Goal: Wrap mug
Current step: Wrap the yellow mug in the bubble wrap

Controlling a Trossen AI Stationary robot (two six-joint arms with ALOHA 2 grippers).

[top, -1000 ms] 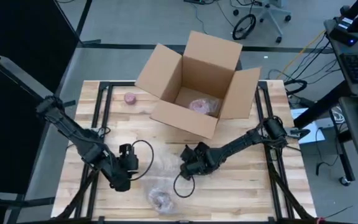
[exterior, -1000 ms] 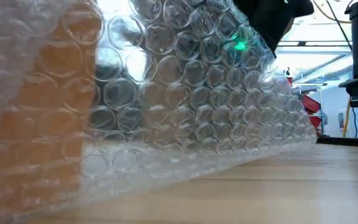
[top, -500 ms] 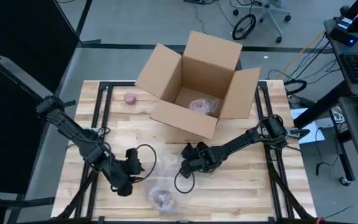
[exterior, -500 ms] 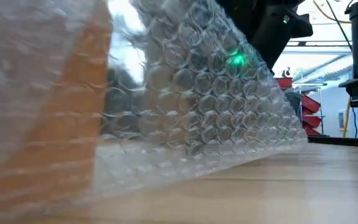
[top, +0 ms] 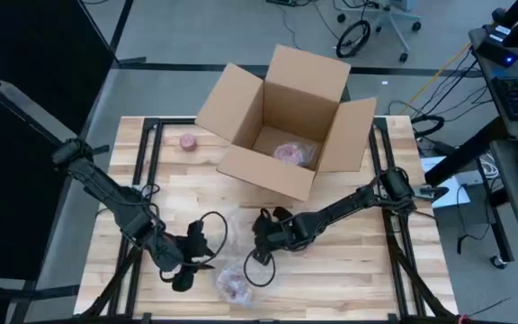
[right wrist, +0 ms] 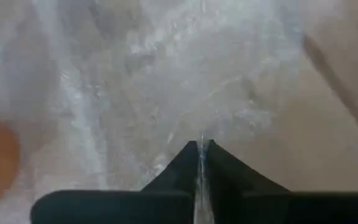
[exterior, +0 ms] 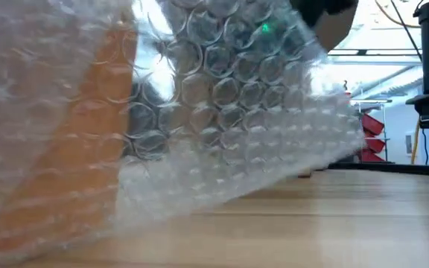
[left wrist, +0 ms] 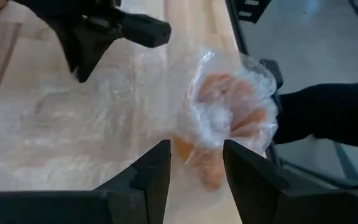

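An orange mug, loosely bundled in clear bubble wrap, lies on the table near its front edge. My left gripper is open just left of it, a finger on either side of the bundle's near end. My right gripper is shut on the wrap's loose sheet, farther from the front edge than the mug. In the low view the wrap fills most of the picture, with the mug showing orange through it. My left gripper has its fingers beside the wrapped mug's near end; I cannot tell whether they touch it. My right gripper pinches a thin part of the bubble wrap sheet between its two shut fingers, coming low from the table's right; the sheet lies on the table ahead.
An open cardboard box stands at the table's far middle with a wrapped item inside. A small pink thing lies at the far left. Bare wood lies to the right of my right arm.
My right gripper has shut on the bubble wrap and shifted a little toward the table's left. My left gripper has moved toward the near edge and to the right, up to the wrapped mug, which has stayed in place.
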